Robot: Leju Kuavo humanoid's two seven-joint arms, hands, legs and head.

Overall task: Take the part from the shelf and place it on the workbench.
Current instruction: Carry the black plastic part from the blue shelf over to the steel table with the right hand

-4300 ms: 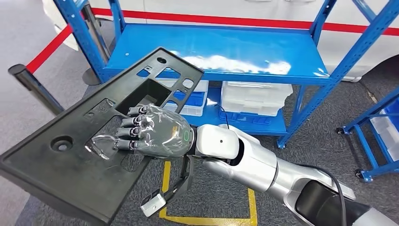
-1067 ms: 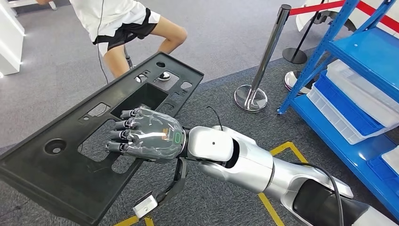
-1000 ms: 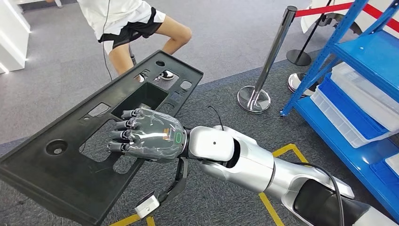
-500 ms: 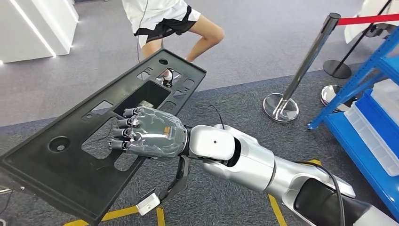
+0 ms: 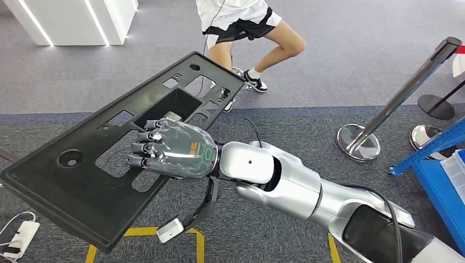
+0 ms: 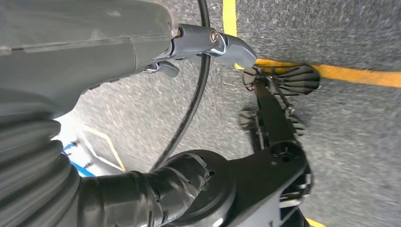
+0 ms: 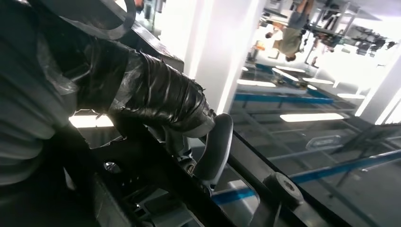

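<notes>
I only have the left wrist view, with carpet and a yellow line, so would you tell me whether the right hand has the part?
Observer: Yes. In the head view the right hand grips the black panel, its fingers hooked through one of the cutouts, and the panel is held above the floor.
Operator: Thank you. Is anyone near it?
Observer: A person sits just beyond the panel's far end.
Operator: And where is the shelf?
Observer: A corner of the blue shelf sits at the right edge, beside a chrome stanchion.

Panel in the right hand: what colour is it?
Black, plain, no pattern. The panel held by the right hand shows best in the head view.
</notes>
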